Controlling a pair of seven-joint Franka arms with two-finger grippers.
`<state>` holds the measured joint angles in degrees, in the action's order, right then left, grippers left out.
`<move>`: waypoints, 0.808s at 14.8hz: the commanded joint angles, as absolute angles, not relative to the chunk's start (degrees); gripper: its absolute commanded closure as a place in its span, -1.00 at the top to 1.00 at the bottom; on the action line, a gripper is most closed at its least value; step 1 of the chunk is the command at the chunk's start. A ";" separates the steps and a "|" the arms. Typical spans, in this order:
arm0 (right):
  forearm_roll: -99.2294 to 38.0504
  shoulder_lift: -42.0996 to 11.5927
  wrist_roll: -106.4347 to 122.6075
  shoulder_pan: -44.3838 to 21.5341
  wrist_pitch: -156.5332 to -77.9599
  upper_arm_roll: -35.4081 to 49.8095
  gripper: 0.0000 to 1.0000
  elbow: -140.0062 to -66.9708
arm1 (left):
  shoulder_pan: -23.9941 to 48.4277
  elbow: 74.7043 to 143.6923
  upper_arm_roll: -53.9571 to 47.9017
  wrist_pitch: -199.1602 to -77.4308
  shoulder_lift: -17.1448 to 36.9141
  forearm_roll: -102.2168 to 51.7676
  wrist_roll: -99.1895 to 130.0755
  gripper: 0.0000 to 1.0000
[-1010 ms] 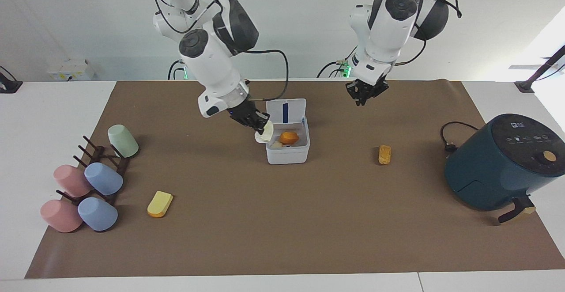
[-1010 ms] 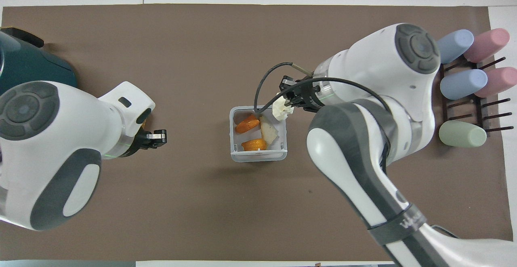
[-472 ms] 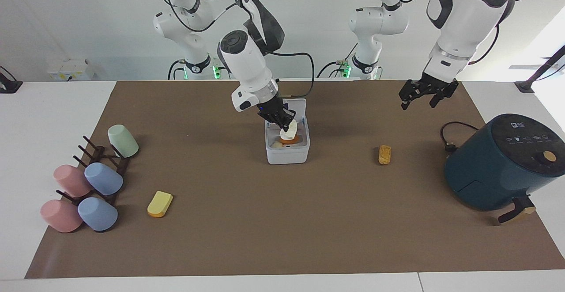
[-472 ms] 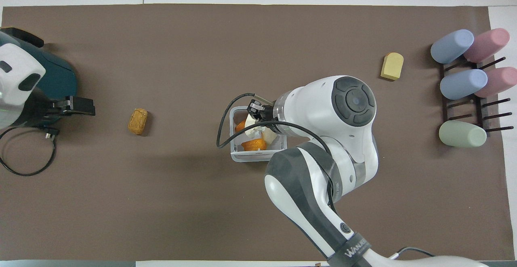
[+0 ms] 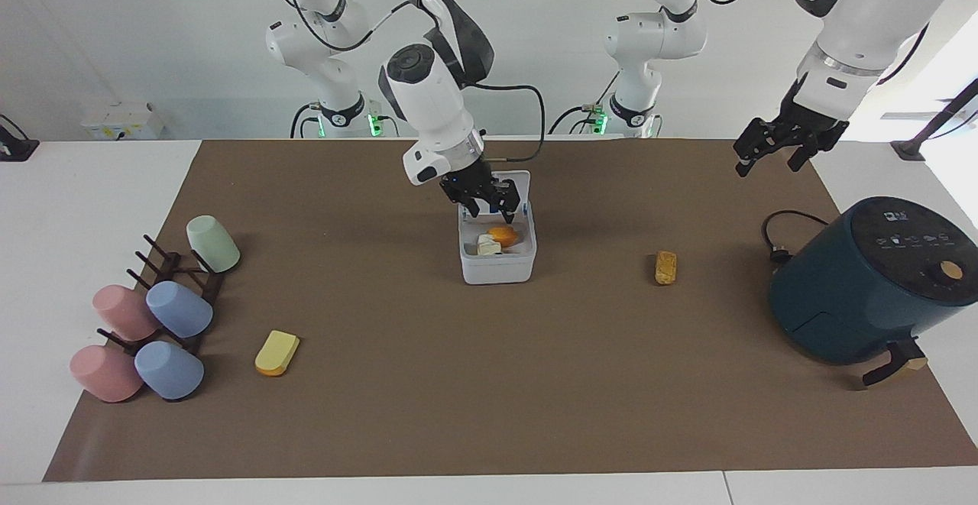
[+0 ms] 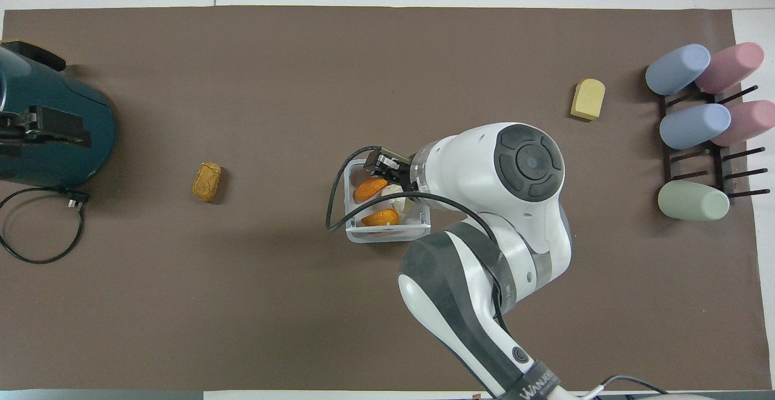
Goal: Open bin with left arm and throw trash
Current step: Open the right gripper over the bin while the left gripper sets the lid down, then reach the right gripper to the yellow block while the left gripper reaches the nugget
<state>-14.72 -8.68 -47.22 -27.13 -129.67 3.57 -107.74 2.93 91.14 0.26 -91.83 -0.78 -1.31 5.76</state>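
Facing view
- Right claw [image 5: 484, 198] poised directly over the open bin [image 5: 497, 260], fingers spread apart, nothing held between them.
- Bin lid [image 5: 513, 181] flipped upright just past the right claw, on the robots' side of the box.
- Off-white lump [image 5: 487, 245] lying inside the bin straight below the right claw, touching an orange piece [image 5: 503, 235].
- Golden-brown chunk [image 5: 665, 267] flat on the tabletop [image 5: 428, 398], well apart from the right claw, toward the left arm's end.
- Yellow wedge [image 5: 276, 353] flat on the tabletop, well apart from the right claw, toward the right arm's end, near the cup rack [image 5: 179, 291].
- Left claw [image 5: 773, 155] raised near the air fryer [image 5: 871, 283], fingers spread, empty; arm waiting.

Overhead view
- Right claw [image 6: 385, 164] seen over the edge of the bin [image 6: 351, 230] that lies farther from the robots, largely masked by its own wrist.
- Two orange pieces [image 6: 370, 189] and the off-white lump [image 6: 392, 192] visible in the bin just beside the right claw.
- Golden-brown chunk [image 6: 207, 181] well apart from the right claw, between the bin and the air fryer [image 6: 66, 164].
- Yellow wedge [image 6: 587, 99] well apart from the right claw, beside the pastel cups [image 6: 690, 127].
- Left claw [image 6: 45, 134] over the air fryer, opening not readable from this angle.
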 commanded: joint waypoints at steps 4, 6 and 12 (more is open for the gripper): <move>-8.10 -10.81 -17.72 -14.35 -128.94 3.43 1.00 -103.01 | 2.81 94.98 -0.35 -98.32 1.50 -0.88 4.92 1.00; -2.76 -12.38 -9.70 -8.90 -129.55 3.51 1.00 -103.01 | 2.99 100.08 -0.53 -103.69 1.67 -0.88 4.92 1.00; 6.68 -22.39 -5.98 -0.37 -132.02 3.52 1.00 -97.76 | 6.41 116.26 -0.53 -121.53 3.33 -0.79 5.45 1.00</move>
